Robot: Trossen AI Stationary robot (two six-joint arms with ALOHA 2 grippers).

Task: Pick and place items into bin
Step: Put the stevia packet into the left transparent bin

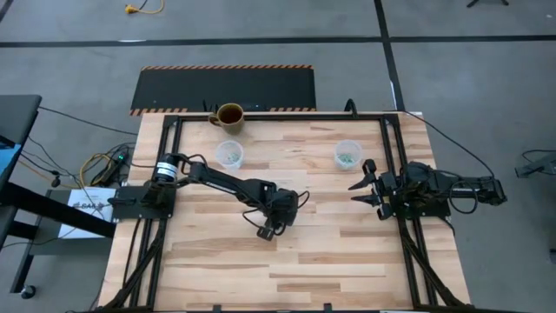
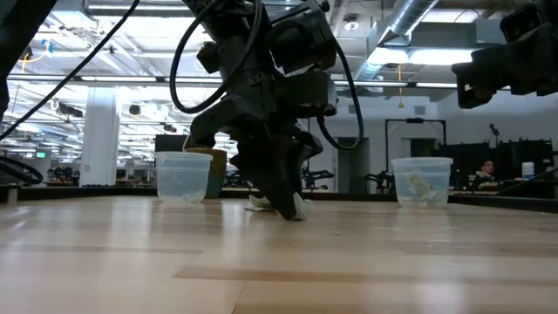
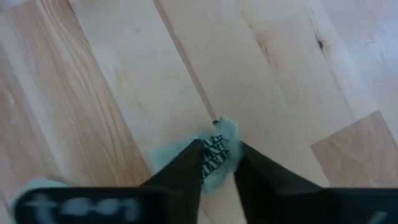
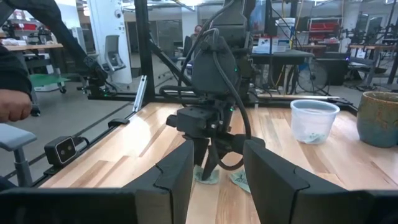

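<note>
A: Which step was in hand w/ the left gripper (image 1: 268, 231)?

B: The pick, I'd say. The left arm was reached out to the middle of the light wooden plank table (image 1: 347, 252), its dark fingers (image 3: 186, 171) pointed down at the boards. They'd closed in on a small light-green and white crinkly wrapped piece (image 3: 217, 152), pinching it btwn the tips. The low view showed the fingertips right at the table surface, w/ the wrapper at their tips, so I judged it gripped but not yet lifted.

A: Any other pieces nearby?

B: A second pale-green wrapped piece (image 4: 240, 179) lay just beside the one being gripped. More of them sat already inside two clear plastic cups, one on the left (image 1: 229, 155) and one on the right (image 1: 347, 154), both near the far edge, along w/ a brown ceramic mug (image 1: 229, 115) at the far edge.

A: And the right gripper (image 1: 363, 183)?

B: Waiting at the right side of the table, near the right cup, fingers spread apart, holding nothing.

A: What did the next move call for?

B: Prob. a straight lift w/o loosening the pinch, since the wrapper looked thin and slippery. Then carry to a cup; the left cup was nearer. Release only once over the rim.
</note>
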